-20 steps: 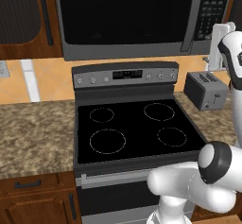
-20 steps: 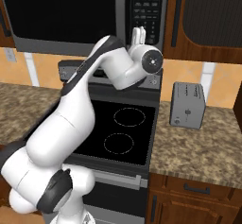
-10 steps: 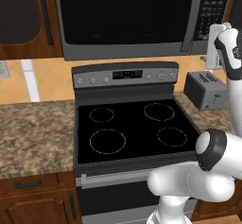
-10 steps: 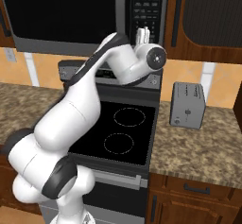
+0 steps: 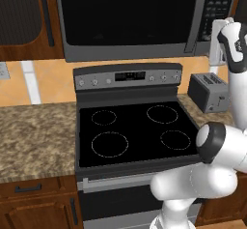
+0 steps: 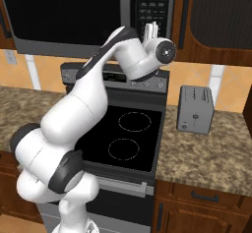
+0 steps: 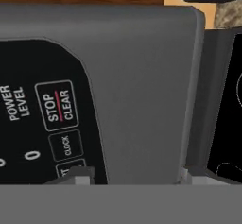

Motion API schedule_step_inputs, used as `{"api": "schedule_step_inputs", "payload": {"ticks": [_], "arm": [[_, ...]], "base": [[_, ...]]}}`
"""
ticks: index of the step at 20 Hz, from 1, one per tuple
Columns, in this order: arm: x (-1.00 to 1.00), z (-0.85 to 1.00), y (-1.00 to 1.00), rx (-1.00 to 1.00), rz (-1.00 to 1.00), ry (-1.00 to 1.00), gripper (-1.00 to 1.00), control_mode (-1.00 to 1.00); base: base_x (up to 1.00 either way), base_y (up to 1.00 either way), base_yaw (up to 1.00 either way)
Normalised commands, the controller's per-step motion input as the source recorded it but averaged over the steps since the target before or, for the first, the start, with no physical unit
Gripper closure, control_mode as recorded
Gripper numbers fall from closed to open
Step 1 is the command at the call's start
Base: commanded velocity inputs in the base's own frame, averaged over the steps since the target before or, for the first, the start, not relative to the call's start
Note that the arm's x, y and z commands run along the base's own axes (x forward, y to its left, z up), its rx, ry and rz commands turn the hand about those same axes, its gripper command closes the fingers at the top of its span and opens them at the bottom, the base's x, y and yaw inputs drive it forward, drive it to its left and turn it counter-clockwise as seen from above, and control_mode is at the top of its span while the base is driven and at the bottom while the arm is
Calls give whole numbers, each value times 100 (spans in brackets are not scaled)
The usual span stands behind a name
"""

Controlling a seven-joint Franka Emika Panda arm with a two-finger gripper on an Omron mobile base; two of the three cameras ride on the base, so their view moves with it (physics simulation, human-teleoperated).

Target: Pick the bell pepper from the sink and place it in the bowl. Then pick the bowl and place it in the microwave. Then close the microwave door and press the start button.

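Hand view close on the microwave (image 7: 142,76) keypad (image 7: 42,119), directly ahead of the gripper (image 7: 131,176), with the STOP CLEAR key (image 7: 56,106) above the left fingertip (image 7: 78,176) and a clock key just under it. Fingers parted, nothing between them, nothing held. Judged as a flat, stiff membrane key on a rigid panel: nothing to grasp, best pressed squarely with one fingertip, short and firm, straight into the face; smooth surface, so likely to skid under an angled push. Wrong-key risk high, with STOP CLEAR so close. Start key itself hard to see: lowest key cut off behind the left fingertip, only the letters RT readable. In the right base view, gripper (image 6: 151,30) raised against the keypad strip (image 6: 153,3), apparently touching or nearly so; exact contact impossible to tell. Microwave door (image 5: 128,13) to the gripper's left, seemingly closed flush; window too dark to confirm the bowl inside. Toaster (image 6: 195,109) well below and to the right, stove (image 5: 135,131) below.
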Motion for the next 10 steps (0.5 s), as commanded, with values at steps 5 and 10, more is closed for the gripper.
{"api": "schedule_step_inputs", "payload": {"ticks": [5,10], "arm": [[29,-10,0,0,2,2,-100,-100],[-44,-15,10,0,0,0,-100,-100]], "base": [[0,0,0],[0,0,0]]}}
